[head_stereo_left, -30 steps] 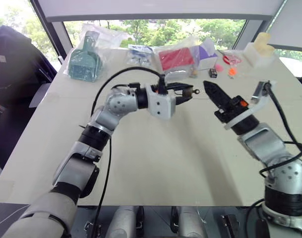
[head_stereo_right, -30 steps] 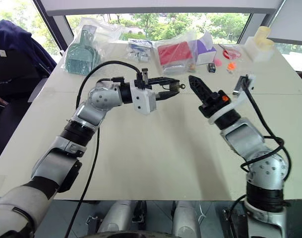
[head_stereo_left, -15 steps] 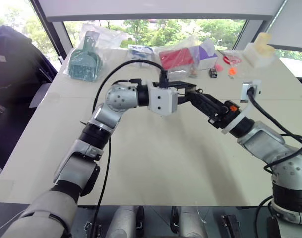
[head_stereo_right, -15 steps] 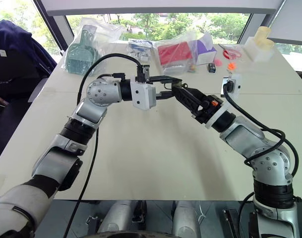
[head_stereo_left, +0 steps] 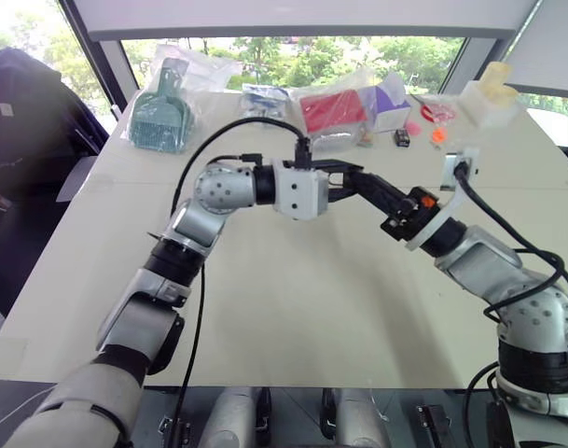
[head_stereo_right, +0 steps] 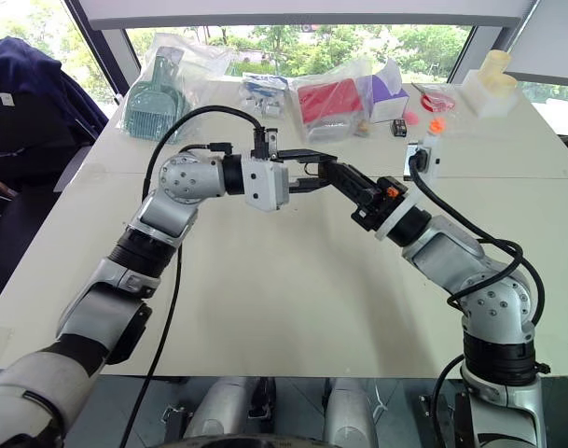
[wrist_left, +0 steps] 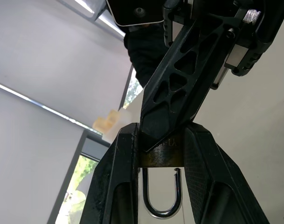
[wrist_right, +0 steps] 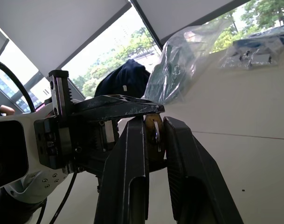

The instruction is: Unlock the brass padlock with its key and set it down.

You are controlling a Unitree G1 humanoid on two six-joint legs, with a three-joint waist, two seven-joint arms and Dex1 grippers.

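**Both grippers meet on the padlock above the table**

Over the middle of the pale table [head_stereo_left: 293, 308], the two arms come together in mid-air. The left gripper [wrist_left: 161, 154] reaches across toward the robot's right with its fingers clamped on the brass padlock [wrist_left: 162, 156]. In the left wrist view the lock's brass body sits squeezed between the two black fingers, and its thin silver shackle [wrist_left: 161, 193] hangs as a U with one end free of the body.

The right gripper [wrist_right: 154, 133] comes in from the other side, pointing forward and to the left. Its fingers are drawn narrow around a small metal piece at the padlock's body; whether that piece is the key I cannot tell. From the head cameras the tips of the two grippers touch at one spot [head_stereo_left: 353, 179].

Along the far edge of the table lie a teal dustpan [head_stereo_left: 159, 117] in a plastic bag, a red packet [head_stereo_left: 332, 109] in clear wrap and a purple box [head_stereo_left: 391, 96].
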